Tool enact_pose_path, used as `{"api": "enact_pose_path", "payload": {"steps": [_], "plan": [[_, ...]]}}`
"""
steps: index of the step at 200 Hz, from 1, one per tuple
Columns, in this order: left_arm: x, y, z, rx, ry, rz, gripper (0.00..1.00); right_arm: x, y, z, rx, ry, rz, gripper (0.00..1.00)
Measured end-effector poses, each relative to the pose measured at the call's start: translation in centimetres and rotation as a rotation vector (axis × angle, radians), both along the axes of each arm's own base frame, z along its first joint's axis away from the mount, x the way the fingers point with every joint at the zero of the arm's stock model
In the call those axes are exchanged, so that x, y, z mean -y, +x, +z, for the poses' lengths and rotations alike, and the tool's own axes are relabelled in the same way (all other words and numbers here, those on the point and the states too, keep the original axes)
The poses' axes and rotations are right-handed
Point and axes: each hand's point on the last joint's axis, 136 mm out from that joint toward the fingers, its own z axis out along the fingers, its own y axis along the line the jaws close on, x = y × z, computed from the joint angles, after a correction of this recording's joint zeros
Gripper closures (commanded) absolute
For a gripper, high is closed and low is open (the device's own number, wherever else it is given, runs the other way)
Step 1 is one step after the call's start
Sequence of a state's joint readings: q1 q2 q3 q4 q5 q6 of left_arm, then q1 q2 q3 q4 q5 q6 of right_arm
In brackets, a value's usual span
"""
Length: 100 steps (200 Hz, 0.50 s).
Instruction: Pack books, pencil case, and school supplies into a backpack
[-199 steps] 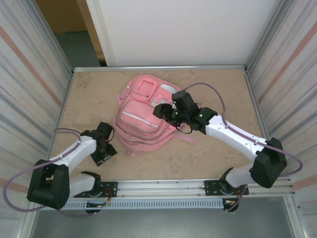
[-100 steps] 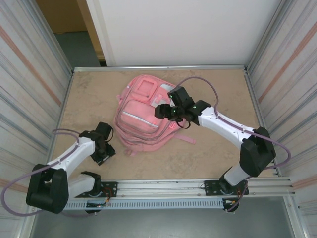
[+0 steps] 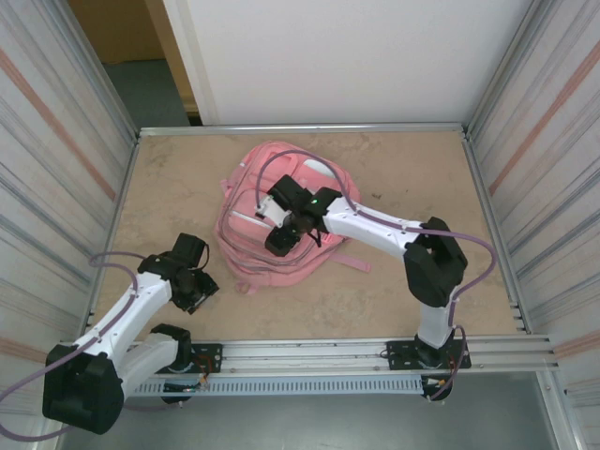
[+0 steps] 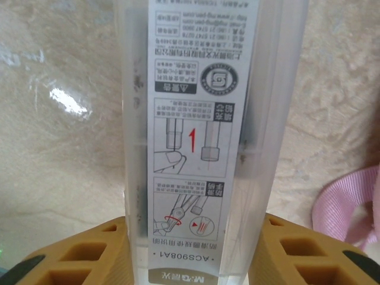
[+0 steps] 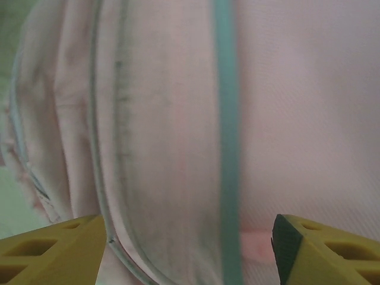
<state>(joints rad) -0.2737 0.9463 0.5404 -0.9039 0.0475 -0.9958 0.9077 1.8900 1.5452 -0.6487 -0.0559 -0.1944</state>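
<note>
The pink backpack (image 3: 246, 220) lies flat in the middle of the table. My right gripper (image 3: 279, 240) hangs low over its front, open, and in the right wrist view its fingers (image 5: 53, 243) straddle a pale pink pocket panel (image 5: 172, 119) with a teal stripe, nothing between them. To the left of the bag, near the table's front edge, my left gripper (image 3: 192, 291) is shut on a whitish-grey translucent bar (image 4: 196, 119) with a printed label, its tan pads (image 4: 89, 255) pressed on both sides. The books and the pencil case are out of view.
A pink strap (image 3: 349, 262) trails onto the table right of the bag, and another strap (image 4: 350, 205) lies just right of the held bar. Corrugated walls close in on both sides. A metal rail (image 3: 309, 352) runs along the front edge.
My right arm has swung left across the backpack and down onto its front, its jaws widening. My left gripper's jaws have narrowed onto the bar, with the arm hardly moving.
</note>
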Motion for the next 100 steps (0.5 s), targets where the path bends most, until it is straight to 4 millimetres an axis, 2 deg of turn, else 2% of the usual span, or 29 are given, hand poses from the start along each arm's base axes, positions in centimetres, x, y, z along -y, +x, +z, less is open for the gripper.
{"api": "enact_pose_path", "payload": {"steps": [26,61,68,100], "plan": [[0.6,-0.1,0.8,0.013,-0.044,0.006,0.57,-1.2,-0.8,-1.2,0.041,-0.082,0.114,0.28],[1.2,-0.2,1.6,0.034,-0.086,0.015,0.56,-0.4,0.1,-2.4,0.122,-0.195,0.123,0.33],[1.2,-0.2,1.8,0.036,-0.091,0.018,0.56,-0.1,0.5,-2.4,0.154,-0.223,0.113,0.38],[1.5,-0.1,2.6,0.051,-0.114,0.036,0.56,-0.2,1.2,-2.4,0.291,-0.285,0.089,0.73]]}}
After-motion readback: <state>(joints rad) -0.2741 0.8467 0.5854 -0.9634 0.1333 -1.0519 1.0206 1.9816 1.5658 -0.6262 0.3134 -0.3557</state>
